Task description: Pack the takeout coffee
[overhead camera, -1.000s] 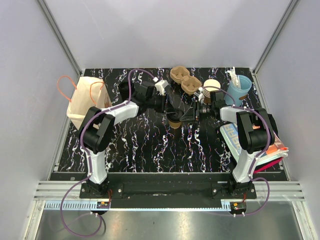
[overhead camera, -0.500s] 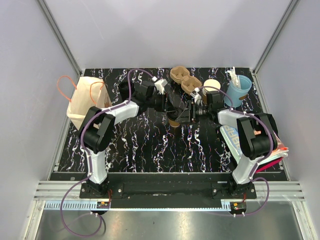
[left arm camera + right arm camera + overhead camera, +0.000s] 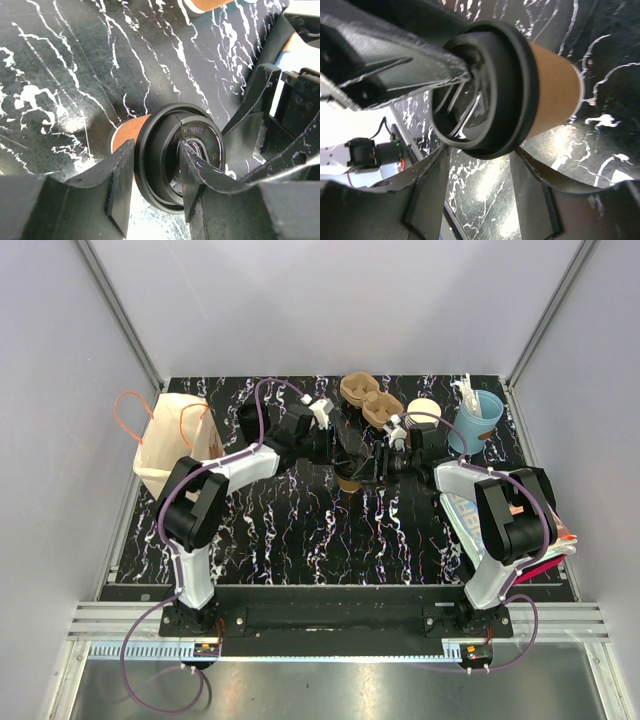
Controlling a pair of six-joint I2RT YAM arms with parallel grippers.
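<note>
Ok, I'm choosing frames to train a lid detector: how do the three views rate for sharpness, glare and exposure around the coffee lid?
Left wrist: lid sharp, raised lettering readable, slight sheen on the table. Right wrist: lid blurred, white blown-out patch at lower left. Top external: evenly lit, but the cup shows only as a tan sliver.
</note>
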